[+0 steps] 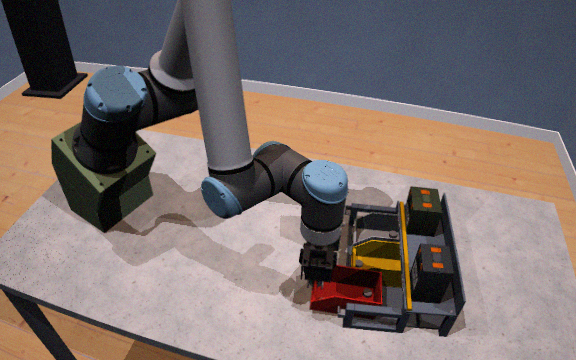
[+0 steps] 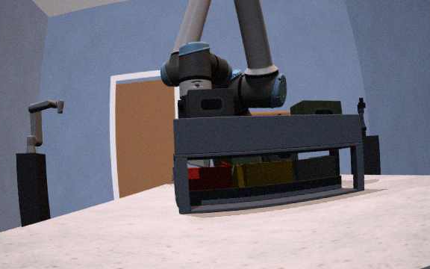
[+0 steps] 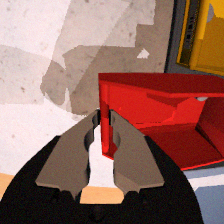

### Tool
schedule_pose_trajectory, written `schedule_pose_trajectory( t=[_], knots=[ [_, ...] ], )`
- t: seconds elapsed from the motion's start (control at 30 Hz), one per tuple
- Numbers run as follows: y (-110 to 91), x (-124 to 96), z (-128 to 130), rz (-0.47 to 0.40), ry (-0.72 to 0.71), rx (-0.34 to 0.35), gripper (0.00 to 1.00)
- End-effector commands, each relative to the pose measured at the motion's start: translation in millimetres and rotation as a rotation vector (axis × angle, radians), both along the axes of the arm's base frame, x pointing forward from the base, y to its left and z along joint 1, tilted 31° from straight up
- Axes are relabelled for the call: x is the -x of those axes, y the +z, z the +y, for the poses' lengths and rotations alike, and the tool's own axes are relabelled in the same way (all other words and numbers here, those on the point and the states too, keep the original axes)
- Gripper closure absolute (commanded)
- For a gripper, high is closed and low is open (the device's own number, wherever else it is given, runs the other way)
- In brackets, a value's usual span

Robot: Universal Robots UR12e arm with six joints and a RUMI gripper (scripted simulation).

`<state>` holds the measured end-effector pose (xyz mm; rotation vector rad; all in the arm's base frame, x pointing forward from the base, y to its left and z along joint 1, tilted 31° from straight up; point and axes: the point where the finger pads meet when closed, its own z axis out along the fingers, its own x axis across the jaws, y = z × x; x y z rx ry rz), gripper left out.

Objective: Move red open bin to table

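In the top view, the red open-topped bin with sloping sides [image 1: 327, 303] [image 2: 211, 178] [image 3: 165, 109] juts past the front edge of the slate-grey shelf [image 1: 405, 260] [image 2: 267, 134] [image 3: 172, 67], its rear within the frame, beside a yellow open bin [image 1: 375, 262] [image 2: 269, 174] [image 3: 215, 40]. A broad stretch of mottled, stone-like grey table [image 1: 193, 280] [image 2: 215, 239] [image 3: 30, 75] lies between shelf and arm base. The grey, blue-capped arm [image 1: 220, 90] [image 2: 254, 37] reaches down, its wrist upright over the bin's front.

The exterior view shows red and yellow walls beneath the shelf's flat back panel.

In the wrist view, the black two-jaw gripper [image 1: 311, 283] [image 3: 104, 110] has its tapered tips clamped on the red bin's thin front wall; a small grey part [image 3: 201, 98] shows inside.
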<state>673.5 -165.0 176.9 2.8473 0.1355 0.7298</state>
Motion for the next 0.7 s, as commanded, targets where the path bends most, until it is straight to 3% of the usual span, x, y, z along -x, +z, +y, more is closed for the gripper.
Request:
schedule_pose_trajectory(
  t=[0.0,0.37,0.53,0.67],
  knots=[
    [-8.6,17.3,-2.8,-0.001,0.000,0.001,1.00],
    [-8.6,17.3,-2.8,-0.001,0.000,0.001,1.00],
    [-29.4,56.3,-9.0,-0.001,0.000,0.001,1.00],
    [-29.4,56.3,-9.0,-0.001,0.000,0.001,1.00]
  ],
)
